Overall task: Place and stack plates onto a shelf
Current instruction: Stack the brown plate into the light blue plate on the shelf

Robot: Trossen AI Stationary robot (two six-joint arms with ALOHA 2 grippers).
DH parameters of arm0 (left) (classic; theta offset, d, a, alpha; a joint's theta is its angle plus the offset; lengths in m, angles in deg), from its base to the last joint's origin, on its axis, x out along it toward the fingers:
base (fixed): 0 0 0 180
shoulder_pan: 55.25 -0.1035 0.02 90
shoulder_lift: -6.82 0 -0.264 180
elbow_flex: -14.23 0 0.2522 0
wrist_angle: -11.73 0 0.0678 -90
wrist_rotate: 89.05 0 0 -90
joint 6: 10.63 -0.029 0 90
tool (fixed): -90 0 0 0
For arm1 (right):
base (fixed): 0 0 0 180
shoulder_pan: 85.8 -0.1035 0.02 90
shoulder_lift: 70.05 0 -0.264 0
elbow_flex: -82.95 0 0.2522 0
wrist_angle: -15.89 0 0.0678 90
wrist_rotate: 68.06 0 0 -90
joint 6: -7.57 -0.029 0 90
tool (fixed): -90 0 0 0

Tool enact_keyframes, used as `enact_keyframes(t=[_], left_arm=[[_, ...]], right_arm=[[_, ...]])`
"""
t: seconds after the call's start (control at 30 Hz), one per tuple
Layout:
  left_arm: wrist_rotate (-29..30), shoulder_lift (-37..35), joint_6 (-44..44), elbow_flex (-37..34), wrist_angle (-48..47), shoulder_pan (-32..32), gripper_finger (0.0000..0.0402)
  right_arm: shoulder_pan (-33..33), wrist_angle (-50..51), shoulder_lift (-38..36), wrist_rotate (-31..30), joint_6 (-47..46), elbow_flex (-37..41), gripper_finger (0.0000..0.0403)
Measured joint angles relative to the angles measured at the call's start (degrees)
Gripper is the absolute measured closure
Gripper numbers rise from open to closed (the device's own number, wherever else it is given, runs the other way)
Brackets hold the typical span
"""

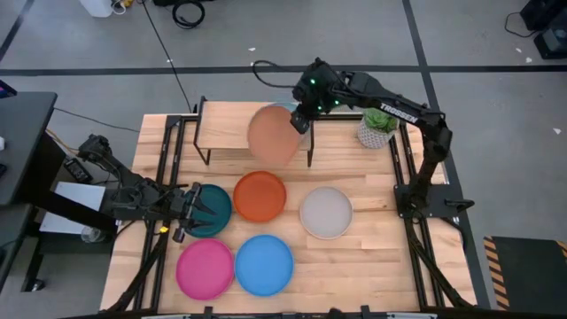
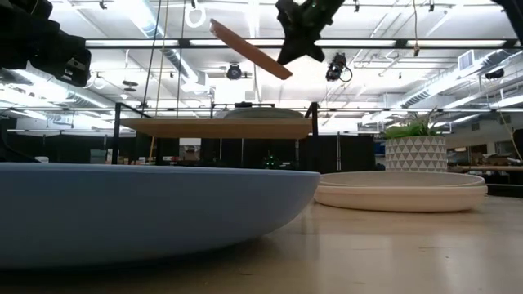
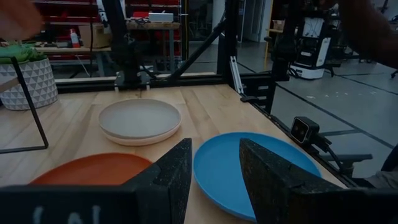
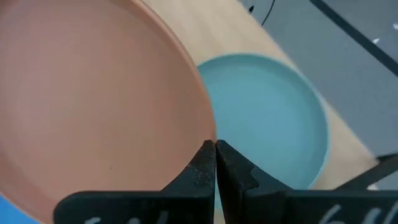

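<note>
The right hand [image 1: 299, 122] sits at upper centre of the overhead frame, clenched on the rim of the tan plate [image 1: 274, 134], which hangs tilted above the right end of the shelf [image 1: 232, 126]; in the level view that plate [image 2: 249, 49] slants high over the shelf board [image 2: 216, 127]; the right wrist picture shows the fingertips [image 4: 204, 168] pinched on the plate's edge with the pale teal plate [image 4: 267, 118] lying on the shelf beneath it; the left hand [image 1: 189, 213] rests at lower left of the overhead frame, fingers apart and gripping nothing, over the dark teal plate [image 1: 211, 209]; on the wooden surface [image 1: 372, 257] lie the orange plate [image 1: 260, 196] at centre, the cream plate [image 1: 326, 212] right of it, the pink plate [image 1: 205, 269] and blue plate [image 1: 264, 264] along the lower edge; a potted plant [image 1: 377, 128] stands at upper right, just beside the shelf
</note>
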Motion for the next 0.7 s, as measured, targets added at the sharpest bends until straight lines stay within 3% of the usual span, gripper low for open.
enact_keyframes(t=[0.17, 0.7], left_arm=[[-0.1, 0.0, 0.3, 0.0, 0.0, 0.0, 0.026], [-0.1, 0.0, 0.3, 0.0, -0.1, 0.0, 0.026]], right_arm=[[3.1, -0.1, 2.6, 0.0, 1.2, -3.1, 0.0393], [11.5, 2.1, 6.9, 1.5, 1.3, -3.0, 0.0393]])
